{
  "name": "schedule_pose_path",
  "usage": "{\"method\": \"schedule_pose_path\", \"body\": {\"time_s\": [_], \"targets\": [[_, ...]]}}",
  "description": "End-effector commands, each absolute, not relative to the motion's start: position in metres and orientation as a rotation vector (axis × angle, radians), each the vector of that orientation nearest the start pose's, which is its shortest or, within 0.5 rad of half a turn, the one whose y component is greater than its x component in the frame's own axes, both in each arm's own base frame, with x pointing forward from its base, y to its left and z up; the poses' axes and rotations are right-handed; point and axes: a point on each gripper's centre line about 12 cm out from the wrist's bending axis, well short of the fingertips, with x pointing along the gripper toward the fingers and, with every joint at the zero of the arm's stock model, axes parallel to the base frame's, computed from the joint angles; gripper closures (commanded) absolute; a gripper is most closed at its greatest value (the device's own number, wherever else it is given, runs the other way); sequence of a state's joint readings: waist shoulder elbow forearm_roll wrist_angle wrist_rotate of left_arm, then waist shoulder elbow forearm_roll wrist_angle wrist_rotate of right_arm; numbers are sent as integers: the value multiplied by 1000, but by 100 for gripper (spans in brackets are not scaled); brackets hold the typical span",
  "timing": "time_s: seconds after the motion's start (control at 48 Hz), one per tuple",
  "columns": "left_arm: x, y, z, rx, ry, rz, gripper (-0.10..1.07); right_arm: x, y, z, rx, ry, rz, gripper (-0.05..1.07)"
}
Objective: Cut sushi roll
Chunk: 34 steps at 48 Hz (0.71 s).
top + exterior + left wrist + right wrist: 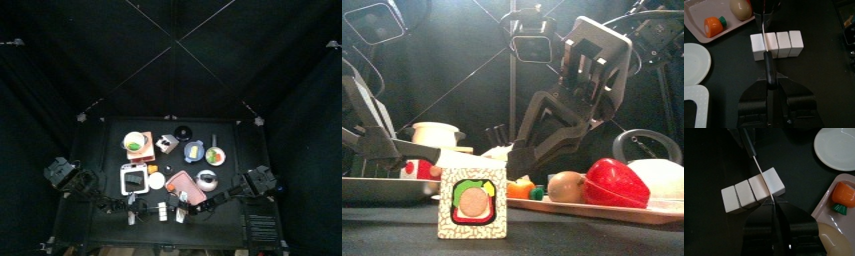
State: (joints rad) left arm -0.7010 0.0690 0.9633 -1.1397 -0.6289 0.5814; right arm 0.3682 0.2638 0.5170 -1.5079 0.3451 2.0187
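Sushi roll [474, 203] nearest. Left gripper [769, 97] clamped on knife [765, 40], right gripper [777, 220] on blade end; your blade may skid if roll shifts.

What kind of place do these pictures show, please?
Probably a robot test pen set up as a toy kitchen: black curtains enclose a small black table holding a sushi roll of white blocks, a knife and a tray of play vegetables.
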Motion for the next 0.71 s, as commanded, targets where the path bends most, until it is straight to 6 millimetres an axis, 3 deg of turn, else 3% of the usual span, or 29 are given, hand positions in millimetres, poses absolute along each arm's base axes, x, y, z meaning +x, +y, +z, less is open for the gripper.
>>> {"method": "schedule_pose_path", "body": {"time_s": [0.0,0.688], "targets": [[278,-163,106,-27,577,-28,62,416,112,126,227,693,-179,60],[273,-159,74,-6,681,14,62,421,113,107,261,740,-187,60]]}}
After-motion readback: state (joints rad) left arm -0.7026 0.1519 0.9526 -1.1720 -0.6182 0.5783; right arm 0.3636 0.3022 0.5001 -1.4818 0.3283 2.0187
